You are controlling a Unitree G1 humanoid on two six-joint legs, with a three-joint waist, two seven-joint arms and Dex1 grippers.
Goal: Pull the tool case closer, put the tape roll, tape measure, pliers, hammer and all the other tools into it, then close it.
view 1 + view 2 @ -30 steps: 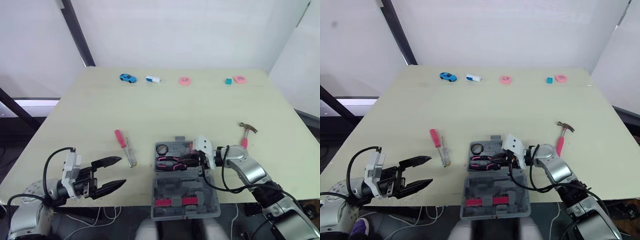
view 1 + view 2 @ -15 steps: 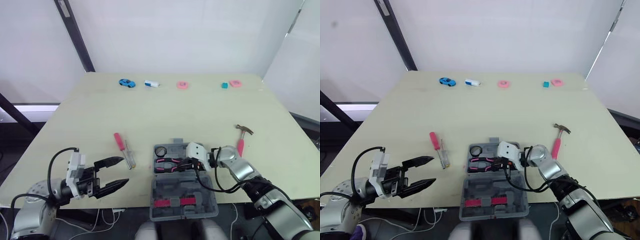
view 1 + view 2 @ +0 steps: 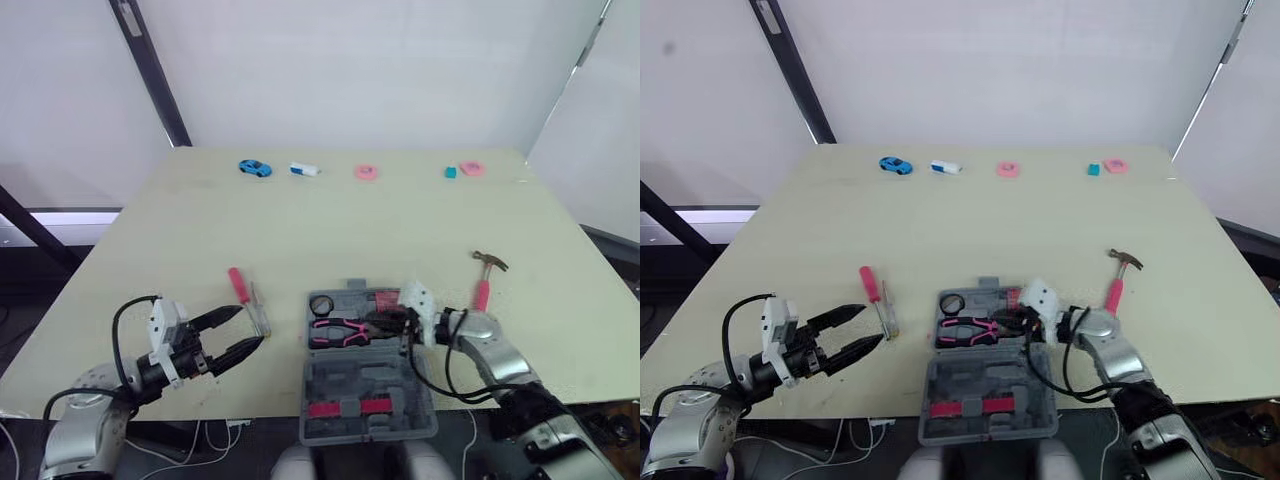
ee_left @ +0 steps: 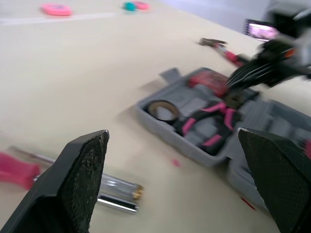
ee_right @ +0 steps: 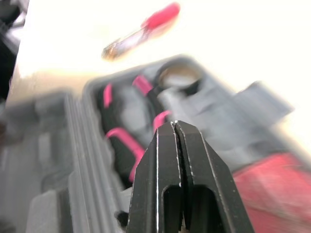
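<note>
As you look down through the head camera, the open tool case (image 3: 352,378) sits at the table's near edge, with the tape roll (image 3: 321,302) and pliers (image 3: 336,328) inside. The hammer (image 3: 484,284) lies to its right and the screwdriver (image 3: 246,295) to its left. Your left wrist view shows the left gripper (image 4: 172,140) spread wide beside the screwdriver. Your right wrist view shows the right gripper (image 5: 173,125) pressed together, empty, above the pliers.
</note>
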